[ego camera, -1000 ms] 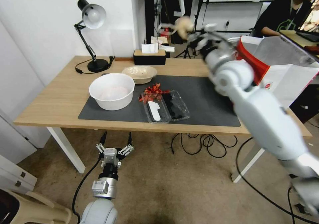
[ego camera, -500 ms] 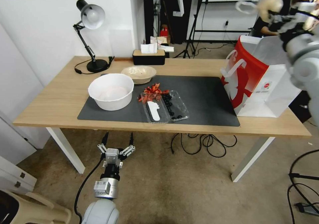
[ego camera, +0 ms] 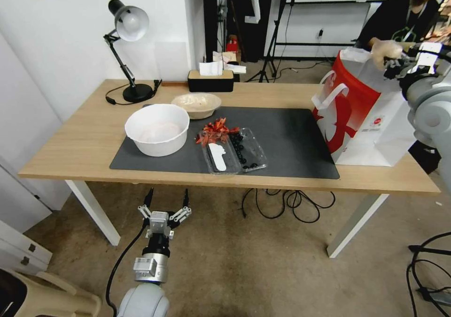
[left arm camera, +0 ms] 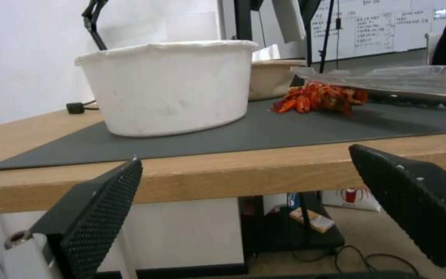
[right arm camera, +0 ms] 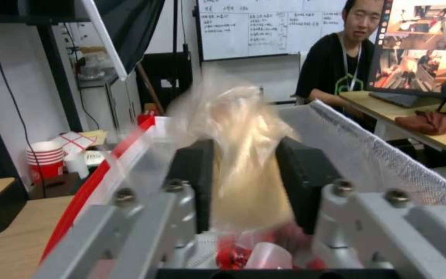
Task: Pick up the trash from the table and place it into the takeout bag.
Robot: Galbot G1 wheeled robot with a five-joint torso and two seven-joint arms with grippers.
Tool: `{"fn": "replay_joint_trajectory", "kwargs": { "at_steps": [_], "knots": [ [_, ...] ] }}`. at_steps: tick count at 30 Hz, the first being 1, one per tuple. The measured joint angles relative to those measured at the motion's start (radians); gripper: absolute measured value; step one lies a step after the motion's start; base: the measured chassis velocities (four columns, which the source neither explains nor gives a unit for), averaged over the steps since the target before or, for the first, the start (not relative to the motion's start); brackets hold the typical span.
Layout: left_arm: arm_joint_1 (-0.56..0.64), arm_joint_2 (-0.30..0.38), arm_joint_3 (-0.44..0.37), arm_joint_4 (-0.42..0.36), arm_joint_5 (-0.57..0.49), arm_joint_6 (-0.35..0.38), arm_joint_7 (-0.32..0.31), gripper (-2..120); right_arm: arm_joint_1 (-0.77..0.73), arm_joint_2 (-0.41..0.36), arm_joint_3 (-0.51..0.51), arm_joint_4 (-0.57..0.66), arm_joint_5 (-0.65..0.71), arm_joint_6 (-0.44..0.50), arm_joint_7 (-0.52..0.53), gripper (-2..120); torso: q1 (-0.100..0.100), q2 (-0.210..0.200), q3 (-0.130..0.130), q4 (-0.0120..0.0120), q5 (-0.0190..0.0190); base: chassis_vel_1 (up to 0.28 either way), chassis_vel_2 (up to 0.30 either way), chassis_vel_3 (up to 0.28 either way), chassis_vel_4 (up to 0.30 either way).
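My right gripper (ego camera: 391, 62) is opening and letting go of the clear bag with beige lump (ego camera: 385, 49) right over the open mouth of the red-and-white takeout bag (ego camera: 350, 115) at the table's right end. In the right wrist view both black fingers (right arm camera: 194, 182) are parting around the clear bag (right arm camera: 244, 155), with the takeout bag's red rim (right arm camera: 104, 174) beside it and red and clear trash (right arm camera: 233, 254) showing inside below. A shallow beige bowl (ego camera: 196, 104) (left arm camera: 272, 77) sits at the mat's back edge. My left gripper (ego camera: 167, 199) (left arm camera: 246, 157) hangs open below the table's front edge.
On the dark mat (ego camera: 286, 134) of the light-wood table (ego camera: 70, 152) stand a large white bowl (ego camera: 157, 129), a clear tray of black berries (ego camera: 235, 152) and a pile of red scraps (ego camera: 216, 131). A desk lamp (ego camera: 129, 58) and tissue box (ego camera: 211, 80) stand at the back.
My right arm swung from over the table's back right across to the takeout bag and came down, bringing the clear bag to the bag's mouth. The left arm stayed put.
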Motion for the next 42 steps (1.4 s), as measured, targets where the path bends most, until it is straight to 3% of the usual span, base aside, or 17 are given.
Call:
{"fn": "replay_joint_trajectory", "kwargs": {
  "at_steps": [10, 15, 20, 25, 30, 36, 39, 40, 42],
  "knots": [
    [-0.002, -0.009, 0.0, 0.0, 0.003, 0.0, 0.0, 100, 0.022, -0.014, 0.002, 0.0, 0.001, 0.001, 0.001, 69, 0.0, 0.0, 0.0, -0.0001, 0.0001, 0.0, 0.0, 0.0, 0.0],
    [-0.001, -0.013, 0.002, 0.0, 0.007, 0.0, 0.0, 100, 0.049, -0.022, 0.008, 0.007, 0.019, 0.076, -0.05, 91, 0.0, 0.0, 0.0, -0.0001, 0.0001, 0.0, 0.0, 0.0, 0.0],
    [0.0, -0.014, 0.002, -0.004, 0.011, 0.0, -0.001, 100, 0.055, -0.037, 0.028, 0.059, 0.067, 0.161, -0.151, 100, 0.0, 0.0, 0.0, -0.0001, 0.0, 0.0, 0.0, 0.0, 0.0],
    [0.0, -0.014, 0.003, -0.007, 0.012, 0.0, -0.001, 100, 0.004, -0.047, 0.056, 0.156, 0.098, 0.247, -0.246, 100, 0.0, 0.0, 0.0, -0.0001, 0.0001, 0.0, 0.0, 0.0, 0.0],
    [0.001, -0.01, 0.003, -0.009, 0.011, 0.0, -0.001, 100, -0.2, -0.022, 0.136, 0.343, 0.101, 0.312, -0.315, 100, 0.0, 0.0, 0.0, 0.0, 0.0, 0.0, 0.0, 0.0, 0.0],
    [0.001, -0.004, -0.001, -0.011, 0.004, -0.001, -0.001, 100, -0.434, 0.044, 0.194, 0.439, -0.004, 0.395, -0.388, 100, 0.0, 0.0, 0.0, -0.0001, 0.0, 0.0, 0.0, 0.0, 0.0],
    [0.001, -0.002, -0.001, -0.012, 0.002, -0.001, -0.001, 100, -0.617, 0.118, 0.197, 0.467, -0.105, 0.465, -0.416, 100, 0.0, 0.0, 0.0, -0.0002, 0.0003, 0.0, 0.0, 0.0, 0.0],
    [0.001, -0.002, -0.001, -0.012, 0.002, -0.001, -0.001, 100, -0.617, 0.118, 0.197, 0.467, -0.105, 0.465, -0.416, 100, 0.0, 0.0, 0.0, -0.0002, 0.0003, 0.0, 0.0, 0.0, 0.0],
    [0.002, -0.002, -0.001, -0.013, 0.001, -0.002, -0.001, 100, -0.745, 0.203, 0.181, 0.472, -0.234, 0.538, -0.417, 100, 0.0, 0.0, 0.0, -0.0001, 0.0001, 0.0, 0.0, 0.0, 0.0]
  ]
}}
